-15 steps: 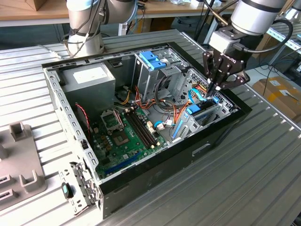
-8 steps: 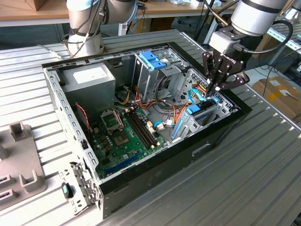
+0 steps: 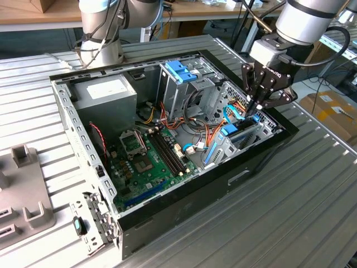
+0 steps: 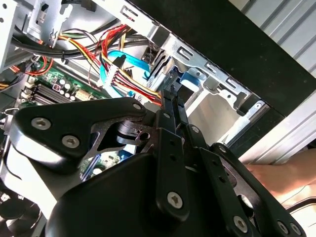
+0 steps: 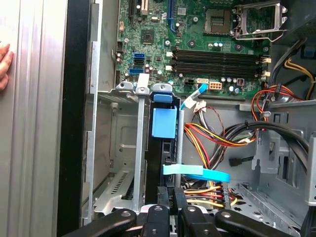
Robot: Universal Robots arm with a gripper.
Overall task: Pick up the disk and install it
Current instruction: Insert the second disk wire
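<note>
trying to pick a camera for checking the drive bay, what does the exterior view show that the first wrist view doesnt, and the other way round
Exterior view alone: the whole open computer case on the ribbed table, the power supply, the blue latch on the tall metal cage, and the arm's body above the gripper.

First wrist view alone: a straight look down the bay, with the disk standing on edge in its slot, its blue tab facing the camera, and a person's fingers resting on the table outside the case.

Both: the motherboard, the coloured wire bundles and the gripper above the bay.
</note>
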